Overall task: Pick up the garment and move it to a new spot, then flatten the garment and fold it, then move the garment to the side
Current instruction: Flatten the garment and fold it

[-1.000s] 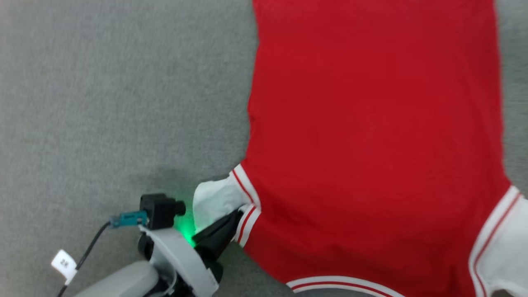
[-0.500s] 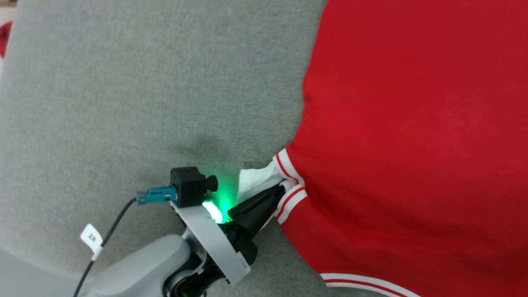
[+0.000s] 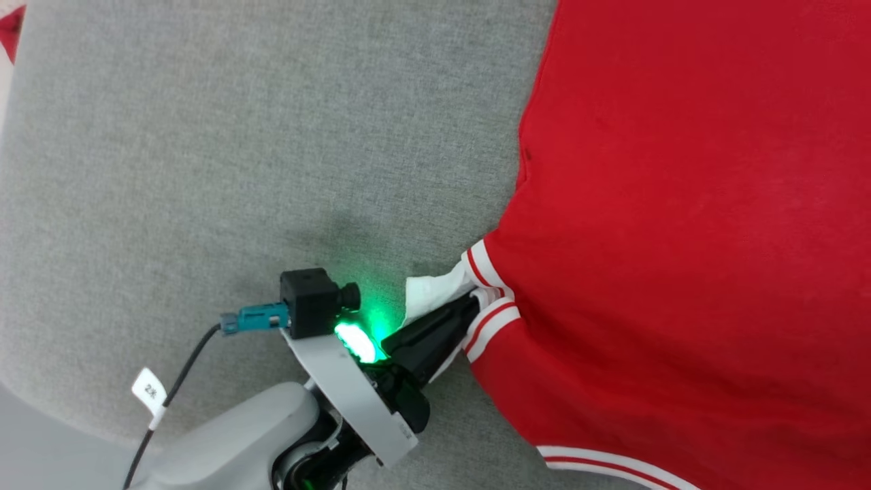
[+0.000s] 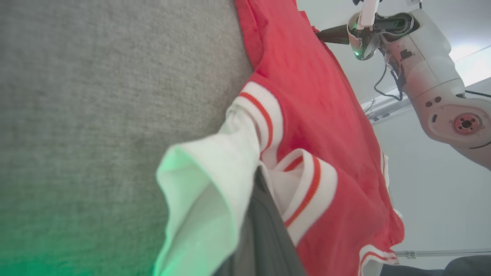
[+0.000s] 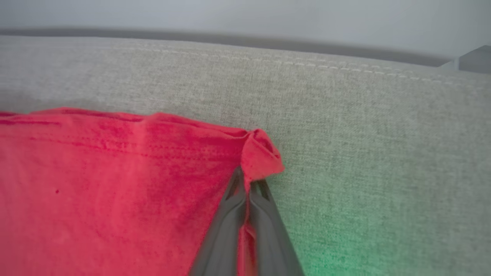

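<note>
Head view: garment (image 3: 680, 204) spread on grey fabric surface (image 3: 204, 136), right half of view. Long axis bottom-to-top, striped armhole end nearest robot. Left hand (image 3: 469, 306) clamped on armhole trim.
Left wrist view: white sleeve beside pinched trim.
Right wrist view: right hand (image 5: 245, 178) clamped on red hem corner.

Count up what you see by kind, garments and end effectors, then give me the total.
Garments: 1, the jersey
End effectors: 2, the left end effector and the right end effector, both shut on the jersey
Total: 3
</note>
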